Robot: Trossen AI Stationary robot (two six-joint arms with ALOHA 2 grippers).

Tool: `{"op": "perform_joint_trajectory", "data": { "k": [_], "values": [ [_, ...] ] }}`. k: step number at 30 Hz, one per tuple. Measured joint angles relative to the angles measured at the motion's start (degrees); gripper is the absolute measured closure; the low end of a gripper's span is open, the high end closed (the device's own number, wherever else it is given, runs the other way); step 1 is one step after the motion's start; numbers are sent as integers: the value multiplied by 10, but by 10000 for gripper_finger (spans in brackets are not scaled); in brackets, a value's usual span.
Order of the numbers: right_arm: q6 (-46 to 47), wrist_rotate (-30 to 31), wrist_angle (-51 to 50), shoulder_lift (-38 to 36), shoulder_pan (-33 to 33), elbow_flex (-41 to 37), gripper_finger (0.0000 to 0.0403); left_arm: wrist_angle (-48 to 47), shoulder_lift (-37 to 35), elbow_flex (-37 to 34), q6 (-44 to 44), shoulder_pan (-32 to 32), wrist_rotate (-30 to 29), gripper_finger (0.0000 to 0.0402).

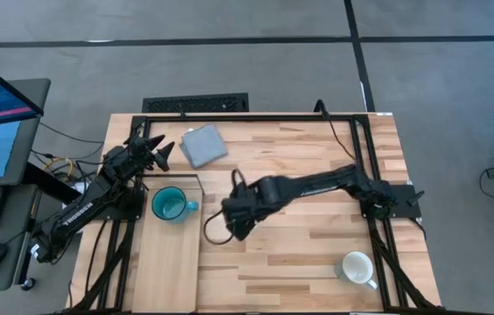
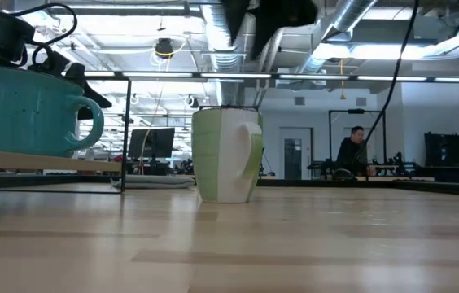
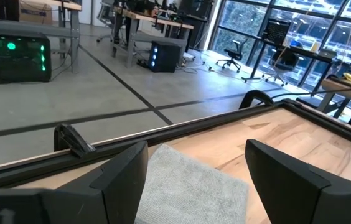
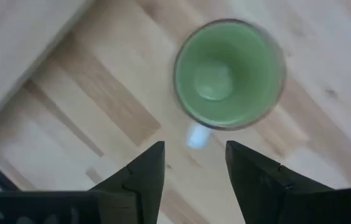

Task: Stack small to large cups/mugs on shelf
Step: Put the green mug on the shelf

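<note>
The right end effector hangs above the wooden surface with its two fingers spread apart and holding nothing. Directly below it, in the right wrist view, stands the light green mug, upright, mouth up and empty, its pale handle turned toward the gap between the fingers; in the low view the mug rests on the surface with the dark arm overhead and not touching it. Just beside this end effector lies the pale shelf, and on it the teal-blue mug stands upright. The white mug sits well apart, near the surface's front right corner. The left end effector waits beyond the shelf's far end, fingers open and empty, pointing at the grey pad.
</note>
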Motion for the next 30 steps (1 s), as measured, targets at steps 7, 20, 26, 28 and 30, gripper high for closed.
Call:
{"op": "perform_joint_trajectory", "data": {
  "k": [7, 20, 26, 28, 30],
  "values": [
    [1, -34, -7, 53, 15, -3, 211, 2, 11, 0, 3, -4, 8, 140],
    [31, -28, -5, 73, 31, -3, 214, 1, 38, 0, 10, -7, 4, 140],
    [30, -10, -14, 72, 31, -2, 218, 1, 37, 0, 10, -7, 4, 140],
    [30, -10, -15, 72, 31, -2, 216, 1, 37, 0, 10, -7, 3, 140],
    [30, -10, -24, 72, 31, -2, 212, 1, 37, 0, 10, -7, 3, 140]
  ]
}}
